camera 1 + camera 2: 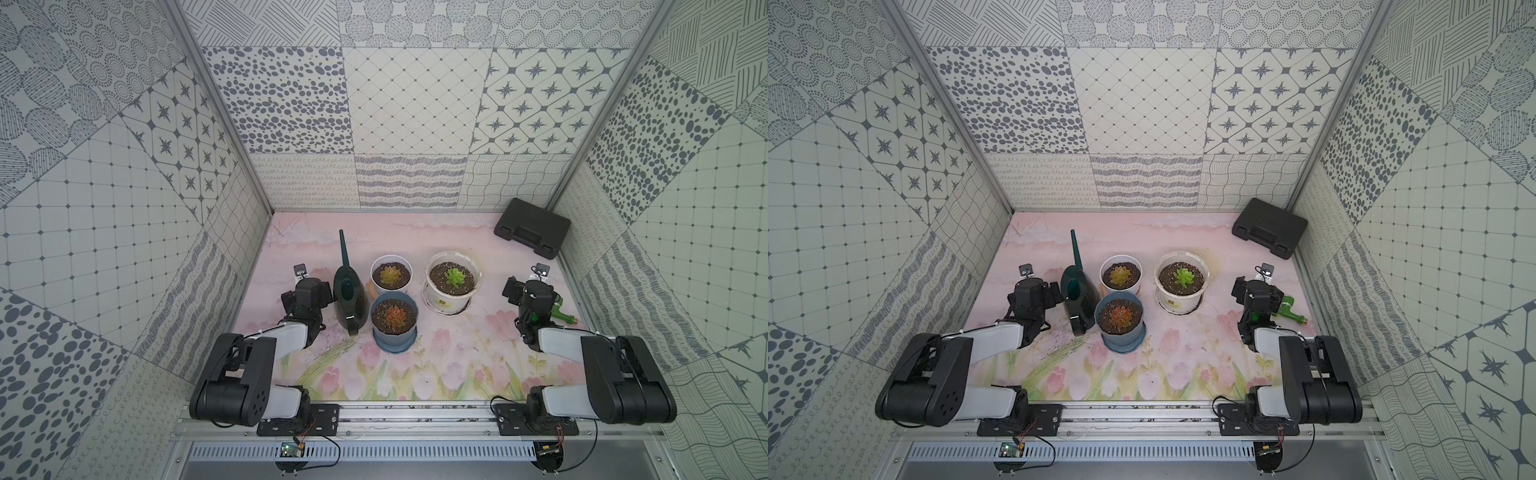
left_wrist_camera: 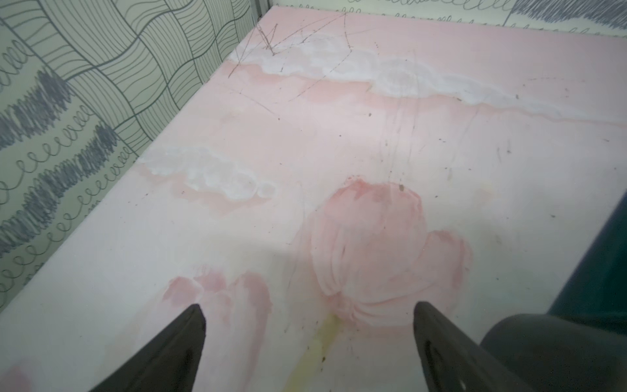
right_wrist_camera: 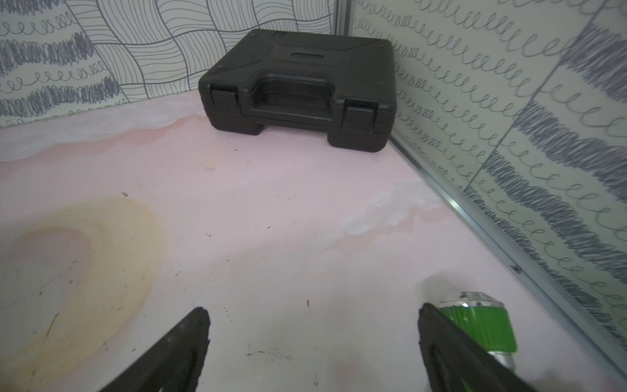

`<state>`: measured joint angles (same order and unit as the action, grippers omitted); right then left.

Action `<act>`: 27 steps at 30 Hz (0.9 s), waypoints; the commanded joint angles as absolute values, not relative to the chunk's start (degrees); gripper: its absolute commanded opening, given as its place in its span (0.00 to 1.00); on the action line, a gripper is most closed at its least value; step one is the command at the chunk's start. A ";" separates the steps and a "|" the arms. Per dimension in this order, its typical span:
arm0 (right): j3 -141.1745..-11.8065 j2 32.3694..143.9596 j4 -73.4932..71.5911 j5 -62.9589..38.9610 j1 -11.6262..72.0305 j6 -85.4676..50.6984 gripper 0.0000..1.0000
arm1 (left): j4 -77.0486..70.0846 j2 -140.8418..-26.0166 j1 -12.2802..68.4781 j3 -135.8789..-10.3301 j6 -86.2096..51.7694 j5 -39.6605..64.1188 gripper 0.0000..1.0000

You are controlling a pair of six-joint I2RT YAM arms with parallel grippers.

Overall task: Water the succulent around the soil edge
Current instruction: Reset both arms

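Barely begun, seemingly, with left gripper [image 2: 308, 307] and right gripper [image 3: 314, 310] both spread wide and empty, dark green watering can [image 1: 350, 297] upright, ungrasped, at nine o'clock of the blue-potted succulent [image 1: 394, 316], leaving pickup and pouring round the soil edge.

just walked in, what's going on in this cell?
Nothing is being handled. The left tool and right tool are both open and empty over the mat. The watering can stands untouched beside the left arm, next to three potted succulents: blue pot, small white pot, big white pot. Watering is not yet under way. A green nozzle lies by the right arm; a black case sits in the far corner.
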<state>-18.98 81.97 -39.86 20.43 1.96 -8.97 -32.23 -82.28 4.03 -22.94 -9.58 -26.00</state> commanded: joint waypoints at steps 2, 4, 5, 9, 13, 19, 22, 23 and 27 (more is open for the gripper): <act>-17.88 90.47 -62.81 9.09 3.57 -2.33 0.98 | -57.87 -92.03 4.83 -20.71 -2.44 -14.47 0.99; -16.90 88.59 -58.69 6.11 4.23 -0.45 0.98 | -46.86 -89.15 4.05 -23.26 -6.08 -13.10 0.99; -18.62 87.13 -54.37 5.33 4.23 -0.09 0.98 | -53.69 -91.02 3.66 -21.72 -4.44 -12.47 0.99; -23.73 88.45 -46.33 4.13 2.51 -2.08 0.98 | -52.03 -90.69 4.07 -22.28 -4.61 -13.13 0.99; -23.45 88.74 -47.66 4.16 2.53 -1.77 0.98 | -49.67 -90.00 3.87 -22.79 -5.26 -12.04 0.98; -23.46 88.78 -47.97 3.89 2.82 -1.38 0.98 | -49.77 -90.01 3.76 -22.80 -5.24 -12.05 0.99; -23.49 88.82 -47.82 3.83 2.75 -1.38 0.98 | -49.83 -90.08 3.79 -22.79 -5.19 -12.04 0.98; -23.53 88.78 -47.79 3.78 2.77 -1.33 0.98 | -49.79 -90.07 3.80 -22.81 -5.19 -12.06 0.99; -24.23 88.95 -46.76 2.85 2.52 -1.52 0.98 | -49.82 -90.04 3.83 -22.76 -5.19 -12.04 0.99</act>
<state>-22.79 89.21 -46.04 3.95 2.52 -1.91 -45.58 -89.89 3.99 -22.28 -5.32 -15.62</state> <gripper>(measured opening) 0.980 0.985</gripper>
